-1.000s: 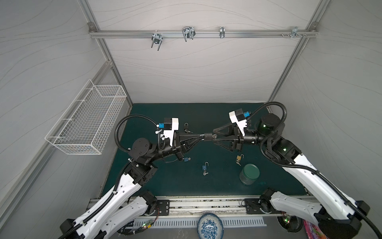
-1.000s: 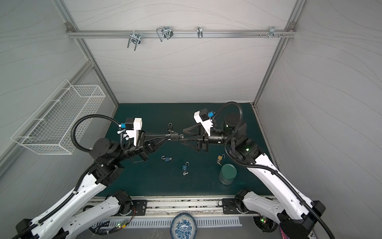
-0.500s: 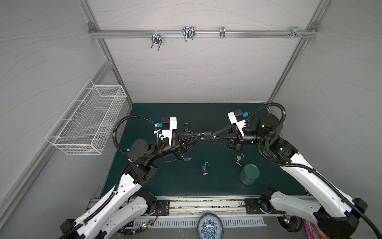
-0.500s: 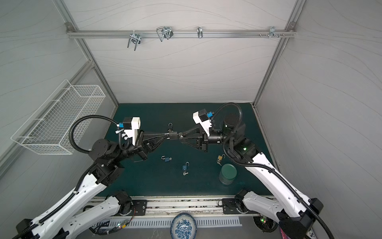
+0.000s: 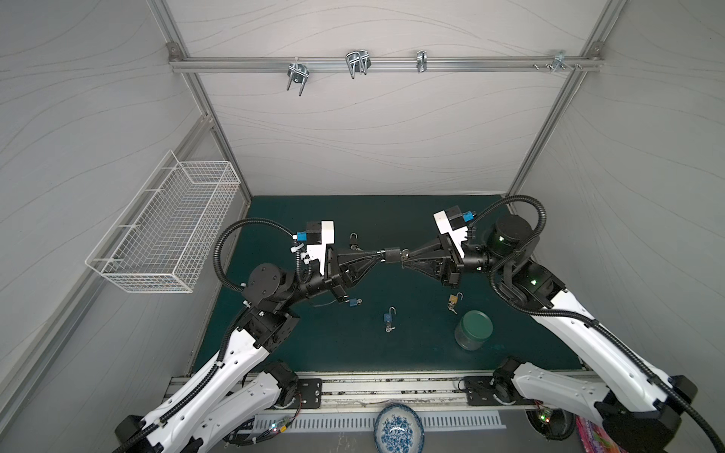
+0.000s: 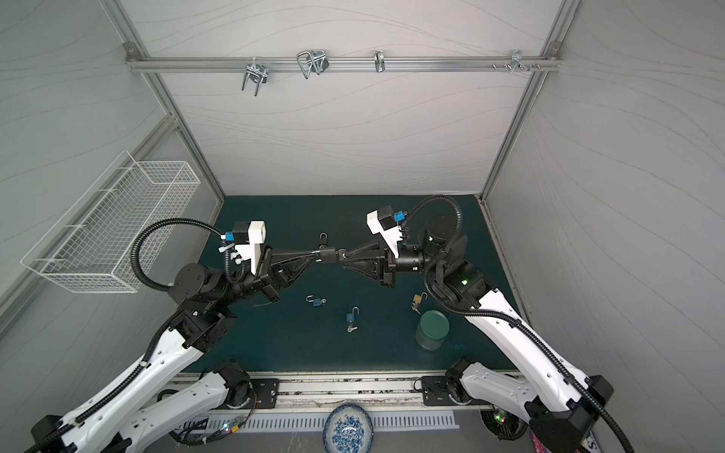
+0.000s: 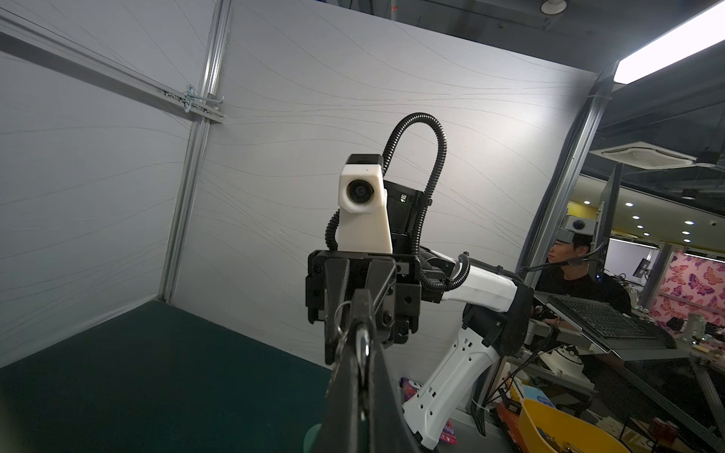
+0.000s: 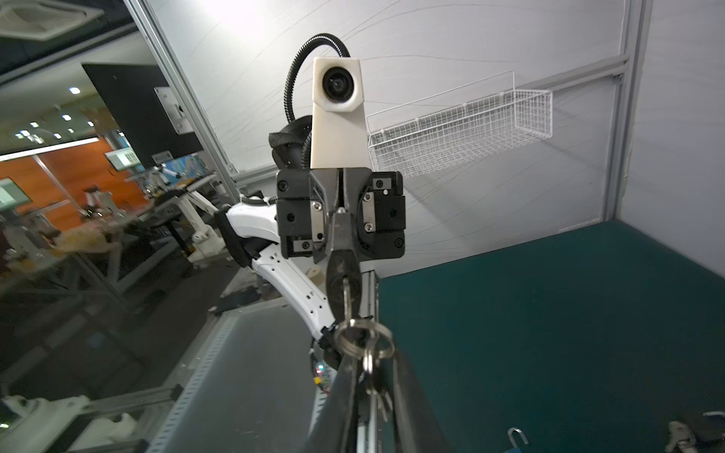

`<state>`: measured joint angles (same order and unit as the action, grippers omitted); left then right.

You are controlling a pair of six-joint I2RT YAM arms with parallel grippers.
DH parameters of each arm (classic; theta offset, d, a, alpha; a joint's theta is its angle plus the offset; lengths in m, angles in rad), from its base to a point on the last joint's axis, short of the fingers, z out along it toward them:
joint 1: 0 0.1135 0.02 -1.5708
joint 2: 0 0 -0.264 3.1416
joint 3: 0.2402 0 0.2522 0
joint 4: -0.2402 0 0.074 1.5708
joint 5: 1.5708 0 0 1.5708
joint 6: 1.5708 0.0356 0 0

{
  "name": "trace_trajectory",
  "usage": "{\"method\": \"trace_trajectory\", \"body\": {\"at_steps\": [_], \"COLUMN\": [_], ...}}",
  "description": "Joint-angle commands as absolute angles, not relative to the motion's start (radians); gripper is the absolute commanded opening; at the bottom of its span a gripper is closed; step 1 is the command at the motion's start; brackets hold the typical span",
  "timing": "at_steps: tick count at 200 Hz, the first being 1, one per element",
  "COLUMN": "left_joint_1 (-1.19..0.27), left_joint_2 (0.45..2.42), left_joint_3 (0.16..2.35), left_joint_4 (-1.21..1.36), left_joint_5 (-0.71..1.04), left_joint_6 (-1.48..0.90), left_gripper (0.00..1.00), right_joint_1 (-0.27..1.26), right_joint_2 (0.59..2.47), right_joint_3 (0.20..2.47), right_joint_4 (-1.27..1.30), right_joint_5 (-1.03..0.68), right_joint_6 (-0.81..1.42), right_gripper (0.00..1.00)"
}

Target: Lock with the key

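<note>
Legible text, numbers, brands: none. Black padlock (image 8: 342,270) and key (image 8: 346,292): any stamp too dark and small to read. Loose padlocks (image 5: 389,315) on tabletop (image 5: 392,353): markings too small. Screen (image 8: 126,157) outside the enclosure, right wrist view: bright pattern, blurred, unreadable.

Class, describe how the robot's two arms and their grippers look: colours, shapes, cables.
The left arm and right arm have white shells and black joints. Ribbed black hoses loop to white wrist-camera housings. The left gripper and right gripper are black, tapering wedges.
</note>
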<state>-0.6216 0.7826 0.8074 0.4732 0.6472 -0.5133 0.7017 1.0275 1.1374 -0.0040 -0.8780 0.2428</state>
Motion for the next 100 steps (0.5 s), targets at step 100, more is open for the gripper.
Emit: {"method": "trace_trajectory", "body": {"at_steps": [100], "left_joint_1": [-0.611], "left_joint_2": [0.783], "left_joint_3": [0.827], "left_joint_4": [0.559], "left_joint_5": [0.647], "left_joint_6": [-0.534], "left_gripper": [0.0], "right_joint_1": [0.742], "right_joint_2": [1.043], "right_joint_3": [1.129], "right_joint_4": [0.038], "right_joint_5": [-0.864], "right_joint_6": [0.206], "right_gripper": [0.22]}}
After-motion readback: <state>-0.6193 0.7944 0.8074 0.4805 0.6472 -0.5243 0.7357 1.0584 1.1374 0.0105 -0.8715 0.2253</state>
